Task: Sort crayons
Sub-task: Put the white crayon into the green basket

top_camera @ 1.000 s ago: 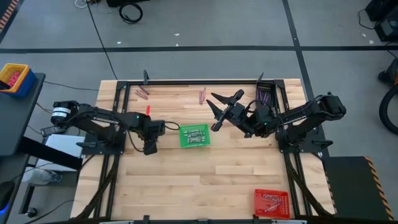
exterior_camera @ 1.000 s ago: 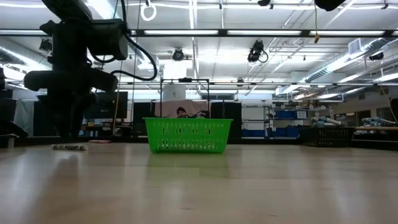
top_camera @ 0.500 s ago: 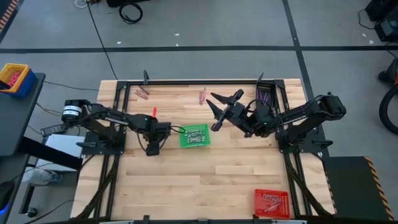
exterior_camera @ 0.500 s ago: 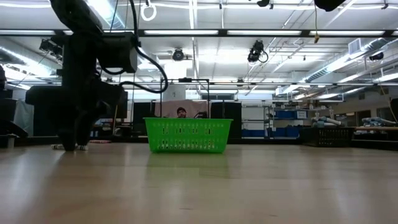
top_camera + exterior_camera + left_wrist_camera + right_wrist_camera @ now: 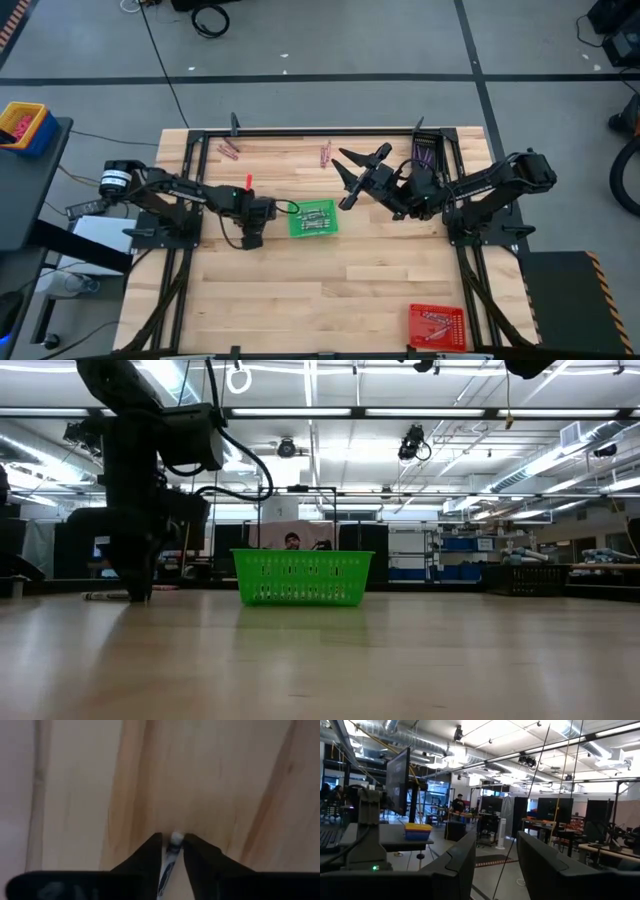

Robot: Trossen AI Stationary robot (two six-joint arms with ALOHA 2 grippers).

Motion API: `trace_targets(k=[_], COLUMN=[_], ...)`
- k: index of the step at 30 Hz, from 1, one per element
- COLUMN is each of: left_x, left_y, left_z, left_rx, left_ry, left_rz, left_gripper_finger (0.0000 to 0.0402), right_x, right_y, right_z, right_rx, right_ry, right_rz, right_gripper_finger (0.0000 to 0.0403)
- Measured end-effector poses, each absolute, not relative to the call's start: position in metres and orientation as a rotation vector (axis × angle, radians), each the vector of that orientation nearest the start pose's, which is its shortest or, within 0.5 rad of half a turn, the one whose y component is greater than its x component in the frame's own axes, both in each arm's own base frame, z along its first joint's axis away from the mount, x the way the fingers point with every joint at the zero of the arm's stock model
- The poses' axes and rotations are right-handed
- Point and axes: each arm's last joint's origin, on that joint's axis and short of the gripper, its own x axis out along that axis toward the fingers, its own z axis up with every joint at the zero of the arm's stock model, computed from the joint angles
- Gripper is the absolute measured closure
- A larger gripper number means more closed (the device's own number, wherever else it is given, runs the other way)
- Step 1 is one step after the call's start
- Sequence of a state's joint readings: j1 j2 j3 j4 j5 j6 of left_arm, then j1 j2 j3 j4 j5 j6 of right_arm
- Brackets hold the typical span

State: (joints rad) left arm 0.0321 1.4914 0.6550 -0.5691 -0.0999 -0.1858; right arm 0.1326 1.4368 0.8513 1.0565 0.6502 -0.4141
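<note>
The left gripper (image 5: pixel 171 851) is now lowered to the tabletop (image 5: pixel 330 280), its jaws narrowed from wide open around a pale crayon (image 5: pixel 170 857) lying between them. A grasp is judged begun; drop-off in the green tray (image 5: pixel 313 218) is pending. The right gripper (image 5: pixel 350 175) is held aloft, jaws apart, empty.

Both arms are matte black with jointed links, thin black cables, and tapered black jaws.

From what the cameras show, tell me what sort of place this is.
Probably a robotics lab in an industrial hall: a wooden table between two mounted arms, exposed ceiling ducts, and workbenches with monitors behind.
</note>
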Motion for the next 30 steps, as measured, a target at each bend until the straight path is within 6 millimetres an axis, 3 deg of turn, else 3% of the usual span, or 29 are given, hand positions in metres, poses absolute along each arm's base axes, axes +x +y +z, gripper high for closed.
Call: trace_targets(k=[6,11,16,20,23,26,30], left_x=[0.236,0.234,0.245,0.266,0.278,0.287,0.283], left_y=[0.0,-0.003,-0.005,-0.01,-0.009,0.001,0.008], left_z=[0.13,0.14,0.174,0.208,0.222,0.22,0.202], left_rx=[-0.118,-0.168,-0.165,-0.109,-0.098,-0.11,-0.111], left_ry=[1.253,1.214,1.041,0.746,0.555,0.504,0.654], left_rz=[0.256,0.252,0.199,0.041,0.006,0.04,0.036], left_gripper_finger=[0.035,0.0375,0.0394,0.0395,0.0393,0.0393,0.0393], right_x=[0.303,0.303,0.303,0.303,0.303,0.303,0.303], right_y=[0.023,0.023,0.023,0.023,0.024,0.025,0.025], right_z=[0.321,0.321,0.321,0.322,0.323,0.323,0.323], right_rx=[-0.172,-0.162,-0.162,-0.164,-0.159,-0.161,-0.173], right_ry=[-0.341,-0.344,-0.347,-0.359,-0.377,-0.388,-0.379], right_rz=[-0.581,-0.579,-0.575,-0.55,-0.517,-0.488,-0.486], right_gripper_finger=[0.0256,0.0256,0.0256,0.0256,0.0256,0.0256,0.0256])
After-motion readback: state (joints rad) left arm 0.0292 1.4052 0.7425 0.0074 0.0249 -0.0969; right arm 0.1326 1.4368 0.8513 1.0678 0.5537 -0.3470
